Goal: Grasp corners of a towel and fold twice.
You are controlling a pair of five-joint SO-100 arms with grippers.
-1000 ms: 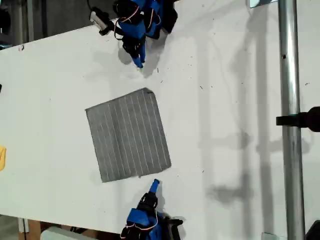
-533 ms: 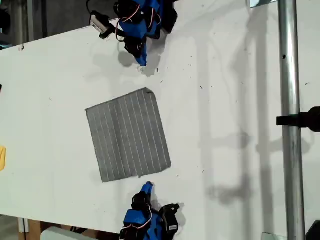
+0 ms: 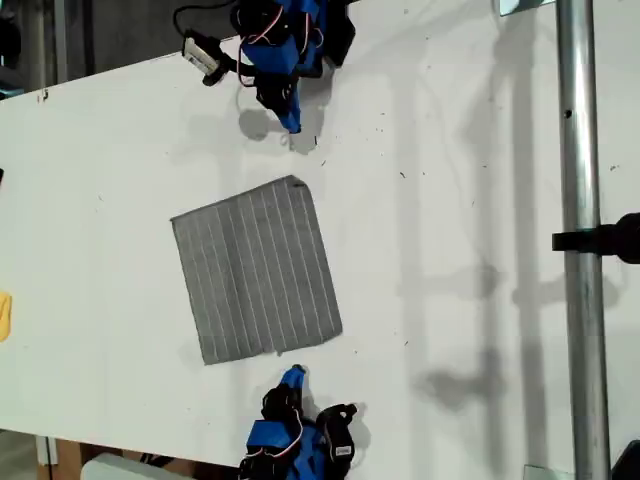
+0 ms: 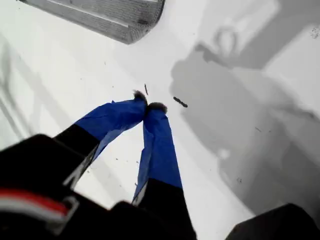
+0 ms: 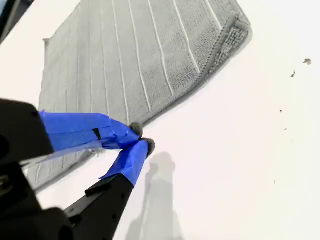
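Lying flat, towel [image 3: 256, 270] ungrasped.

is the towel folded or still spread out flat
Spread out flat. The towel lies flat on the table as one neat rectangle; no layered edge shows, and neither gripper touches it.

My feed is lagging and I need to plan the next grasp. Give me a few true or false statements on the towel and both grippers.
1. The towel lies flat on the table. True.
2. My first gripper holds a towel corner. False: it is shut on nothing, apart from the towel.
3. My second gripper is open. False: it is shut and empty.
4. My second gripper is nearer the towel than my first. True.
5. A pole crosses the exterior view's right. True.
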